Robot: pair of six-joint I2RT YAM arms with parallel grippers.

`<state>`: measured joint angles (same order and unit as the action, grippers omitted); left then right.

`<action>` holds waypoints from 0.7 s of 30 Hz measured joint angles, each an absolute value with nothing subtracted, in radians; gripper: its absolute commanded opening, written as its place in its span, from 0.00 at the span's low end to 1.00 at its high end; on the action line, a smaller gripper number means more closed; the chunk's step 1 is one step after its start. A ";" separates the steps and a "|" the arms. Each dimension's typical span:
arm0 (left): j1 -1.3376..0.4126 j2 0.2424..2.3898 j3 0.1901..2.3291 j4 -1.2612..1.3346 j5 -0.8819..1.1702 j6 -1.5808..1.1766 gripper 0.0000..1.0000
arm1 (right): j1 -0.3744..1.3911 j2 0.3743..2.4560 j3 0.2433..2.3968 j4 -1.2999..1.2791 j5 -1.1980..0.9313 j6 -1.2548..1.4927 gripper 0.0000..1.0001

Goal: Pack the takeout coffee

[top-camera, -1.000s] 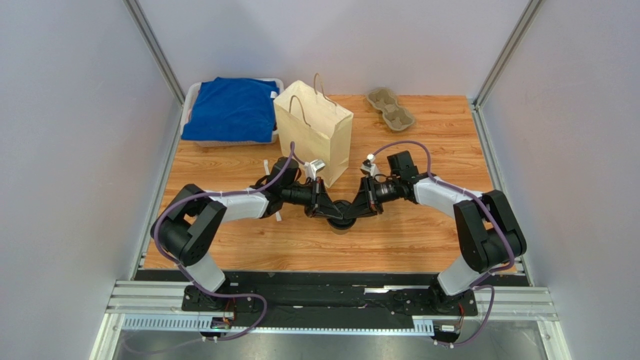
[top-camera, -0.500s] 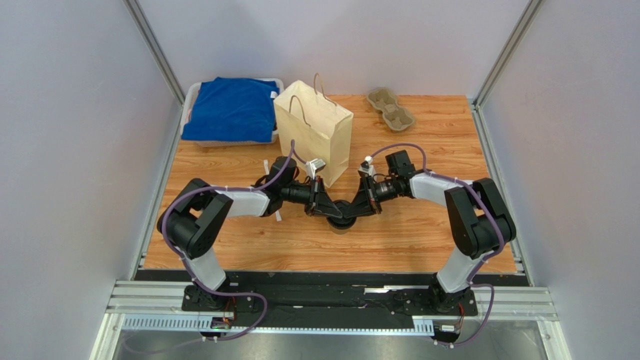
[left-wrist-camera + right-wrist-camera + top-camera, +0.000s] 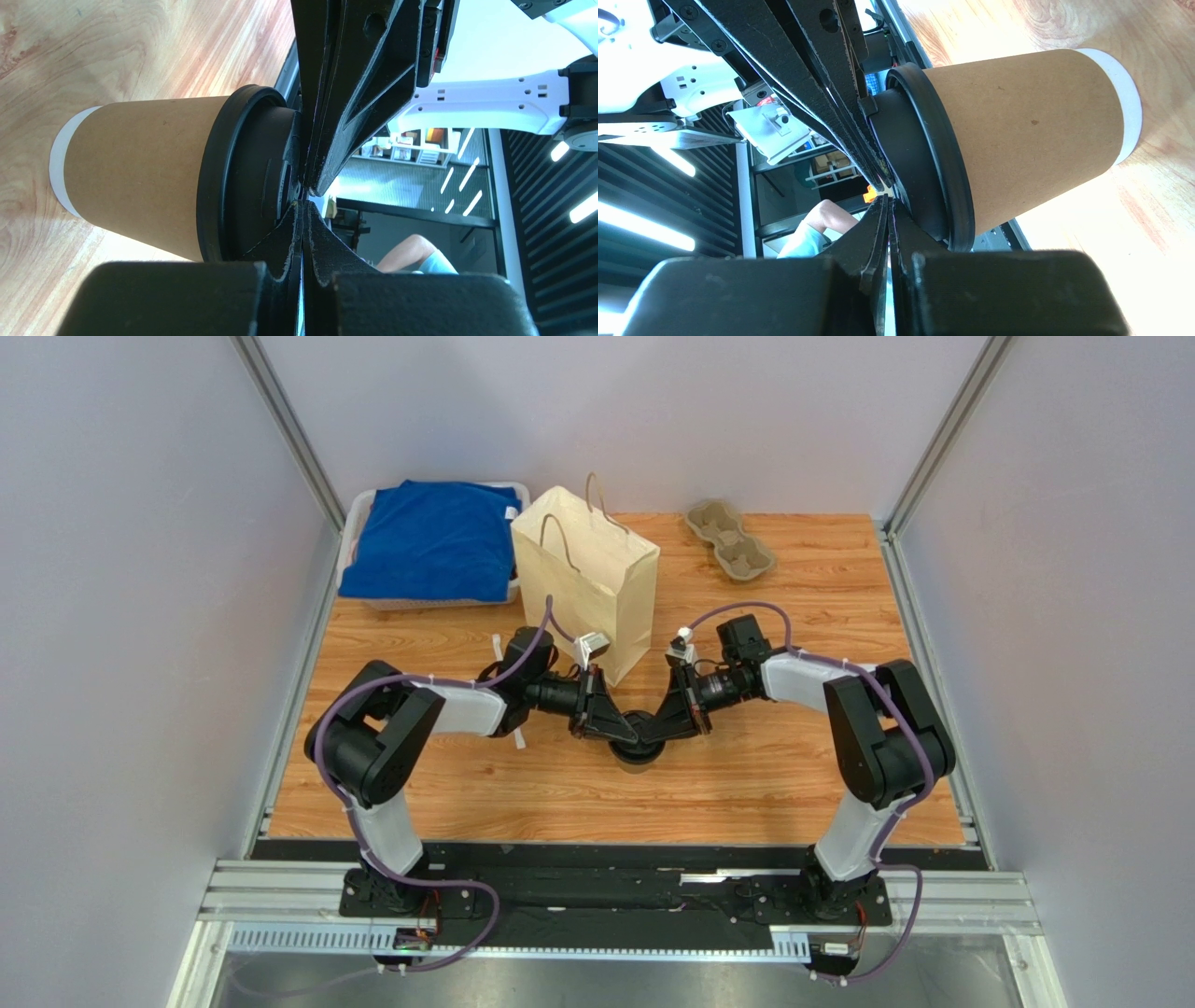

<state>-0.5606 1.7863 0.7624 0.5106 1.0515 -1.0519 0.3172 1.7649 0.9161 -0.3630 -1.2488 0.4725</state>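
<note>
The takeout coffee [image 3: 638, 746], a brown paper cup [image 3: 140, 175] with a black lid [image 3: 242, 175], stands upright on the wooden table in front of the paper bag. It also shows in the right wrist view [image 3: 1032, 133]. My left gripper [image 3: 612, 725] is shut, its tips [image 3: 305, 201] against the top of the lid from the left. My right gripper [image 3: 669, 724] is shut, its tips [image 3: 887, 201] against the lid's top from the right. The two grippers meet tip to tip over the lid, and neither holds anything.
A tan paper bag [image 3: 589, 577] with handles stands open just behind the cup. A grey-brown pulp cup tray [image 3: 728, 536] lies at the back right. A blue cloth [image 3: 432, 539] fills a white bin at the back left. A thin white straw [image 3: 497, 646] lies under my left arm.
Both arms' elbows and forearms have shifted slightly inward. The grippers stay shut at the cup's lid, and the cup has not moved.
</note>
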 measured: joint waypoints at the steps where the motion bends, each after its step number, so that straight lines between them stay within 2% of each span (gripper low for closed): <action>1: -0.560 1.790 0.765 0.510 1.057 -1.050 0.00 | 0.317 1.765 0.917 -0.367 -1.248 0.469 0.06; 13: -0.563 1.755 0.765 0.486 1.035 -1.043 0.00 | 0.343 1.734 0.939 -0.424 -1.214 0.406 0.11; 21: -0.563 1.582 0.702 0.402 0.972 -1.023 0.00 | 0.382 1.613 1.024 -0.565 -1.162 0.300 0.22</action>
<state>-0.5632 1.5818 0.7017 0.4015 0.9718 -1.0225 0.3817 1.6127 1.0237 -0.5648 -1.1618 0.2996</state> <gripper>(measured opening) 0.006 0.180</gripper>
